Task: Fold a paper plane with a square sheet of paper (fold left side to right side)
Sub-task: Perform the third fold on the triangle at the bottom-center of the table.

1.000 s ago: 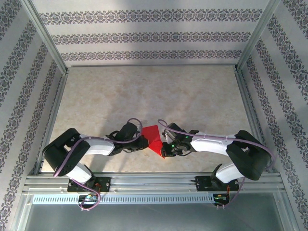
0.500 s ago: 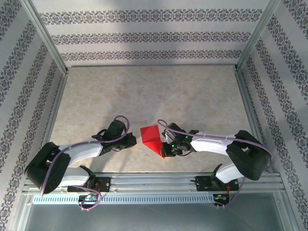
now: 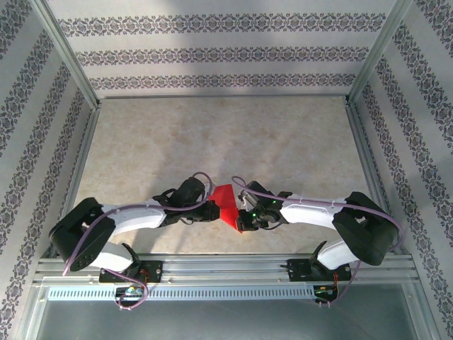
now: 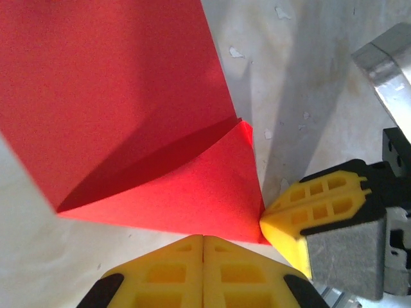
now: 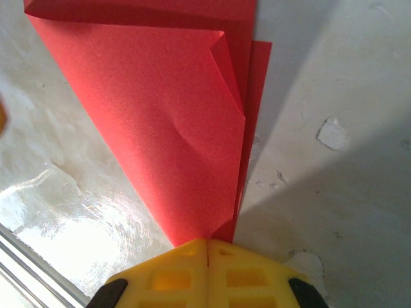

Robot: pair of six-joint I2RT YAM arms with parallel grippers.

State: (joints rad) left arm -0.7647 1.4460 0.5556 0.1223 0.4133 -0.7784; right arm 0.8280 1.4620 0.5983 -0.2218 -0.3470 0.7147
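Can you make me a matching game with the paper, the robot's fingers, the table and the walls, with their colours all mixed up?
Things:
1. paper
2. right gripper's fingers
3. table
4. walls

Looks:
A. yellow
B. pale marbled beige
C. bright red
D. white with dark patterned stripes

Right pairs: 1-C, 2-A, 3-B, 4-D.
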